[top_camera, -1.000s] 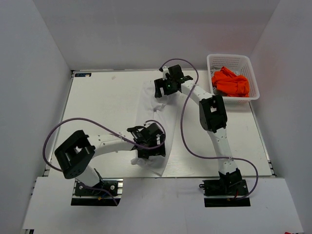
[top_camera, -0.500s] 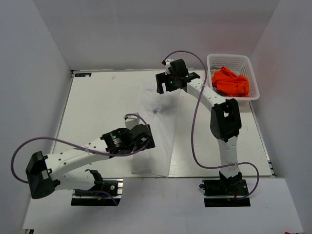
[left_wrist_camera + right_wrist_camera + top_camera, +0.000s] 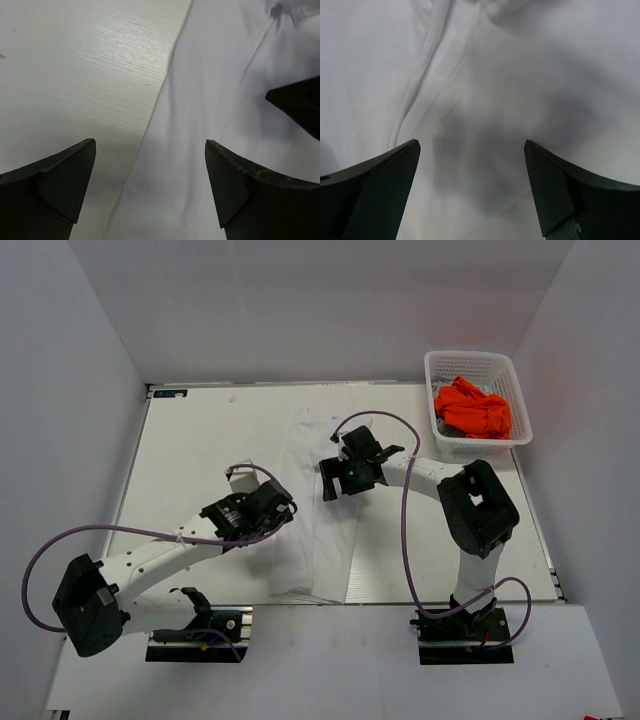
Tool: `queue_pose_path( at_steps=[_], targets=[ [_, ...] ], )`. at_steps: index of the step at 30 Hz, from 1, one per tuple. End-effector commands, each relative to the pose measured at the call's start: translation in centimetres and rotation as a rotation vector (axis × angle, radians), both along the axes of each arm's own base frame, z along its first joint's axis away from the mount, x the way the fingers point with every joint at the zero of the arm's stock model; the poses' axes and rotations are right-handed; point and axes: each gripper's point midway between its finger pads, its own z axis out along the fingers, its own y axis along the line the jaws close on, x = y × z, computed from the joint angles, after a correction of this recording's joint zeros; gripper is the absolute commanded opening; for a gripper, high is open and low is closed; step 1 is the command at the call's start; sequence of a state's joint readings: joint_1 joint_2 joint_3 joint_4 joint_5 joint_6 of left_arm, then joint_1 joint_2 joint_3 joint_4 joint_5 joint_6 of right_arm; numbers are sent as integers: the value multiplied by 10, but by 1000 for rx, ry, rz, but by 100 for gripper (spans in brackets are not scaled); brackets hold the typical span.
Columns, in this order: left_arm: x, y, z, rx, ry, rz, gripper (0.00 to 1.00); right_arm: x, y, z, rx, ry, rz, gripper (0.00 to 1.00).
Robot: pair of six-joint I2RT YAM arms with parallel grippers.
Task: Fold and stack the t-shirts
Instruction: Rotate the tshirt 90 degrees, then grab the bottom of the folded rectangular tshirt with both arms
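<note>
On the table (image 3: 200,440): white shirt (image 3: 318,550) folded lengthwise, cross-fold pending | orange shirt (image 3: 472,408) bunched in basket (image 3: 470,360) | left claw (image 3: 272,508), right claw (image 3: 345,475) wide, empty, over white shirt

2 t-shirts, well apart. The white t-shirt (image 3: 318,540) lies flat on the table (image 3: 200,460), folded into a long narrow strip that runs from the near edge toward the far side. Its left edge is straight, and soft creases mark the cloth. The orange t-shirt (image 3: 472,408) sits crumpled in a heap inside the basket (image 3: 470,356) at the far right.
</note>
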State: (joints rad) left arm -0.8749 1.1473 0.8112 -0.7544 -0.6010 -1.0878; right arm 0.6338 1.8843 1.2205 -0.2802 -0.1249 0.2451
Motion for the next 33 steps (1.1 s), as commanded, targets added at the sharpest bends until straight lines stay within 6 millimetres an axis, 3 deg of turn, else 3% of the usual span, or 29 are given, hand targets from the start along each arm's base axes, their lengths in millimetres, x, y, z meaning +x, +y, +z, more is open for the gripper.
queue_pose_path(
  at_steps=[1,4,5,6,8,9,10,11,12,16,17,18,19,20,21,22,23,24,26,27,28,29,31,32,33],
  targets=[
    [27,-2,13,-27,-60,2,100,8,8,1,47,1,-20,90],
    [47,-6,14,-67,-52,-46,100,25,5,-15,2,11,-49,90],
    [48,-9,3,-67,-8,-72,100,27,3,-19,-9,21,-63,90],
    [55,-1,-1,-55,13,-59,100,43,7,-15,-5,3,-79,90],
    [65,-6,-6,-78,52,-84,100,57,0,-24,-38,7,-118,90],
    [69,-7,-18,-57,91,-118,100,76,4,-19,-26,-16,-121,90],
    [79,-8,-14,-68,94,-123,100,82,7,-22,-23,-15,-117,90],
    [80,-12,-15,-77,114,-136,100,90,6,-18,-7,-10,-118,90],
    [83,-9,-14,-72,125,-123,100,108,19,3,28,-58,-99,90],
    [84,-11,2,-73,86,-165,100,114,34,44,90,-116,-35,90],
    [83,-17,12,-109,54,-199,100,102,40,47,123,-97,5,90],
    [79,-18,12,-112,57,-220,100,99,42,78,168,-139,11,90],
    [75,-22,11,-117,56,-251,100,87,40,69,190,-119,26,90],
    [70,-30,11,-126,67,-301,100,80,40,73,209,-113,23,90],
    [57,-33,5,-127,106,-342,100,73,41,109,268,-168,34,90],
    [46,-42,1,-169,143,-401,100,58,36,90,272,-148,35,90],
    [38,-45,-4,-191,173,-425,100,51,34,92,294,-134,13,90],
    [31,-46,-10,-202,197,-438,100,48,32,113,339,-181,9,90],
    [2,-52,-23,-248,267,-506,100,20,14,106,365,-141,-48,90],
    [-5,-53,-27,-268,281,-523,100,3,4,87,349,-84,-74,90],
    [-23,-52,-40,-278,333,-548,100,-5,1,94,363,-93,-73,90],
    [-32,-54,-41,-297,340,-557,100,-32,-14,72,327,-19,-96,90],
    [-51,-56,-52,-320,373,-599,100,-53,-20,73,345,14,-88,90],
    [-57,-58,-54,-334,379,-603,100,-78,-31,54,330,77,-87,90],
    [-66,-61,-60,-348,394,-620,100,-90,-31,53,352,115,-79,90]
  ],
)
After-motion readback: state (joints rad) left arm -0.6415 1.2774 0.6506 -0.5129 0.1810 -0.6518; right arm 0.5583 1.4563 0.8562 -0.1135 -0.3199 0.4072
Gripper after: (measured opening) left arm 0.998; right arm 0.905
